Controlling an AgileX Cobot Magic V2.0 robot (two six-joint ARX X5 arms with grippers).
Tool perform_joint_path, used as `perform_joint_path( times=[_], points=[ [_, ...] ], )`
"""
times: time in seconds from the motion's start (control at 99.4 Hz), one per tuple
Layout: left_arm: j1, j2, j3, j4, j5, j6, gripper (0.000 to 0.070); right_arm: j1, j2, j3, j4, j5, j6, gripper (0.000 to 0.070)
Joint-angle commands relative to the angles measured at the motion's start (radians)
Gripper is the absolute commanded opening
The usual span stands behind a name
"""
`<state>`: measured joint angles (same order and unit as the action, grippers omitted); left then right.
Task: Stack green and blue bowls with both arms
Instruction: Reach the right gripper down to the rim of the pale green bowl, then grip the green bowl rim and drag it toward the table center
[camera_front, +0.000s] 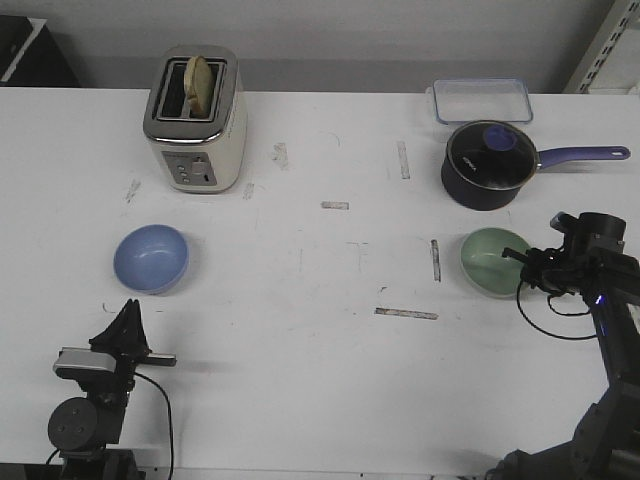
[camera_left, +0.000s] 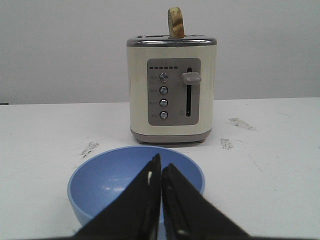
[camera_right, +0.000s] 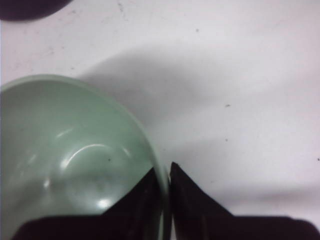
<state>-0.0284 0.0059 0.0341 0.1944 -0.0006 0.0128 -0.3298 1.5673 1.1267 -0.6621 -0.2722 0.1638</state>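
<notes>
Green bowl (camera_front: 496, 262) sits on the table's (camera_front: 330, 330) right side, just in front of the saucepan (camera_front: 487, 165). Right gripper (camera_front: 527, 266) at its near-right rim — in the right wrist view the fingers (camera_right: 147, 200) straddle the rim, one inside and one outside, pressed on the wall: clamped. Blue bowl (camera_front: 151, 258) lies well apart on the left, in front of the toaster (camera_front: 195, 122). Left gripper (camera_front: 128, 318) hangs near it on the robot's side, fingers together, touching nothing — bowl dead ahead of the tips. Judgement: right arm carries green leftward toward blue.
</notes>
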Motion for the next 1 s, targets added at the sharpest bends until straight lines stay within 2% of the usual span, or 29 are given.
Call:
perform_joint_path(
  times=[0.0,0.08,0.221,0.493,0.674,0.845,0.986],
  points=[
    [0.001,-0.003,-0.022,0.016,0.0,0.003,0.0002,0.0,-0.026,0.019,0.011,-0.018,-0.002,0.0006],
    [0.001,-0.003,-0.022,0.015,0.0,0.003,0.0002,0.009,-0.05,0.019,0.01,-0.027,0.015,0.0006],
    [0.001,-0.003,-0.022,0.015,0.0,0.003,0.0002,0.084,-0.079,0.019,0.014,-0.027,0.097,0.0006],
    [0.001,-0.003,-0.022,0.016,0.0,0.002,0.0002,0.365,-0.077,0.019,0.105,-0.021,0.259,0.0006],
    [0.001,-0.003,-0.022,0.015,0.0,0.002,0.0002,0.565,-0.059,0.019,0.164,0.022,0.392,0.0006],
    [0.001,-0.003,-0.022,0.015,0.0,0.002,0.0002,0.711,-0.031,0.019,0.183,0.119,0.443,0.0006],
    [0.001,-0.003,-0.022,0.015,0.0,0.002,0.0002,0.769,0.003,0.019,0.193,0.124,0.475,0.0006]
  ],
)
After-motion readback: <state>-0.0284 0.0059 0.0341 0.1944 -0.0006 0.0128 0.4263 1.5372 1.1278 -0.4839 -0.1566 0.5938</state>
